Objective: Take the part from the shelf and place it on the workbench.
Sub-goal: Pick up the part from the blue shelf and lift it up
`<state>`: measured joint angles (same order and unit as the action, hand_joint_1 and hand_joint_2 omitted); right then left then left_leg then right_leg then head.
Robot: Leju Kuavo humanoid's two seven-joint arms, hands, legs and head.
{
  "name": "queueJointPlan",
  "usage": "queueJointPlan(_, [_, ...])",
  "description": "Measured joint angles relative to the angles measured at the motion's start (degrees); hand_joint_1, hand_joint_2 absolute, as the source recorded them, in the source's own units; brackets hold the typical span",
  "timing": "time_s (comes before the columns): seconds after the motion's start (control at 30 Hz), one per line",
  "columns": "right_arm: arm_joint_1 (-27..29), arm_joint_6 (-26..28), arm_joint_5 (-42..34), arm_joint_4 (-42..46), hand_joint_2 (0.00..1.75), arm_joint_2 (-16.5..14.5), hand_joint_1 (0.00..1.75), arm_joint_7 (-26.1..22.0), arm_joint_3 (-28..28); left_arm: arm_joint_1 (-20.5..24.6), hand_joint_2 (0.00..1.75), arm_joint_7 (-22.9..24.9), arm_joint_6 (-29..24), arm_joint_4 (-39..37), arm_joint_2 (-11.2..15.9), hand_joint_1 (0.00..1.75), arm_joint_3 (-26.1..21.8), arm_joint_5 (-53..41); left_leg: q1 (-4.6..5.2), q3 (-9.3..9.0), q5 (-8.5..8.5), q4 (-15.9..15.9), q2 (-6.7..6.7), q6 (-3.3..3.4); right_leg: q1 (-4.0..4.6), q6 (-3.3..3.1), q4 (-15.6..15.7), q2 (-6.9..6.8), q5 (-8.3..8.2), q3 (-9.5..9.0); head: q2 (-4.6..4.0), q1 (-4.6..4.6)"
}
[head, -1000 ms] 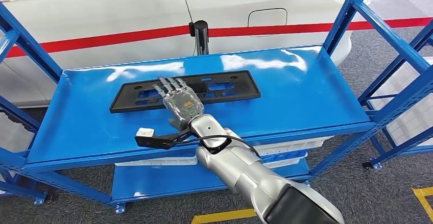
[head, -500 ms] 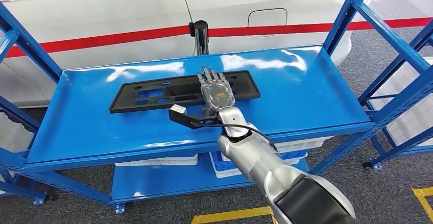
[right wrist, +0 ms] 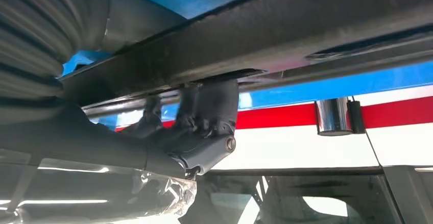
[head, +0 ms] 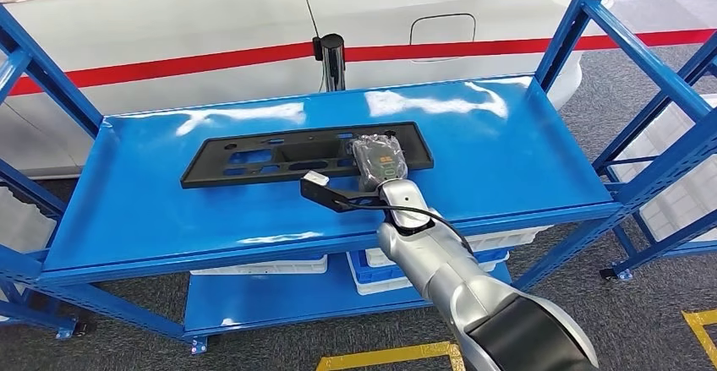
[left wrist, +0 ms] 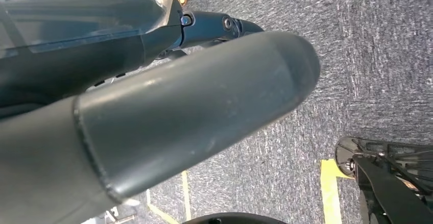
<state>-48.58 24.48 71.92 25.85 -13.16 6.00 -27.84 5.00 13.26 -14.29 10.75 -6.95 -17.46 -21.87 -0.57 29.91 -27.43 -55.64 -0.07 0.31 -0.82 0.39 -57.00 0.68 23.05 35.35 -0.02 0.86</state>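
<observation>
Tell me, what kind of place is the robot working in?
Probably a car factory or workshop: blue metal shelving holds a long black car part, a white car body stands behind, and yellow floor lines mark zones.

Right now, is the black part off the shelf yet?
No, the black part lies flat on the blue shelf, with the right hand on its right end.

Glossy blue shelf (head: 507, 151) across the middle of the frame, black slotted part (head: 254, 158) lying on it. Grey robot hand (head: 380, 160) at centre, green mark on its back, on a silver arm (head: 431, 261). Behind, upper frame, a white car (head: 169, 33) behind a red barrier belt. Lower corners: grey speckled floor (head: 643, 320), yellow lines.
</observation>
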Motion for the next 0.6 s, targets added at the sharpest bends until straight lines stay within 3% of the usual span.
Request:
queueJointPlan(0.33, [1.0, 0.2, 0.5, 0.7, 1.75, 0.0, 1.75, -1.4, 1.4, 0.0, 0.0, -2.4, -0.4, 0.0, 0.1, 0.0, 0.0, -0.4, 0.01, -0.01, 0.0, 0.0, -0.01, 0.0, -0.01, 0.0, 0.0, 0.0, 0.0, 0.0, 0.0, -0.01])
queueJointPlan(0.47, [3.2, 2.2, 0.6, 3.9, 1.75, 0.3, 1.75, -5.5, 3.6, 0.2, 0.0, -14.6, -4.8, 0.0, 0.1, 0.0, -0.2, 0.2, 0.0, 0.01, 0.0, 0.0, -0.06, 0.0, -0.01, 0.0, 0.0, -0.02, 0.0, 0.0, 0.01, 0.0])
queueJointPlan(0.6, [6.4, 5.1, -3.9, 10.8, 1.75, 0.3, 1.75, -14.0, 6.1, 1.0, 0.0, -26.0, -7.6, 0.0, 0.0, 0.0, -2.5, 4.5, 0.0, 0.09, -0.01, 0.0, -0.01, 0.01, -0.01, 0.0, 0.0, 0.0, 0.0, 0.0, 0.0, 0.0])
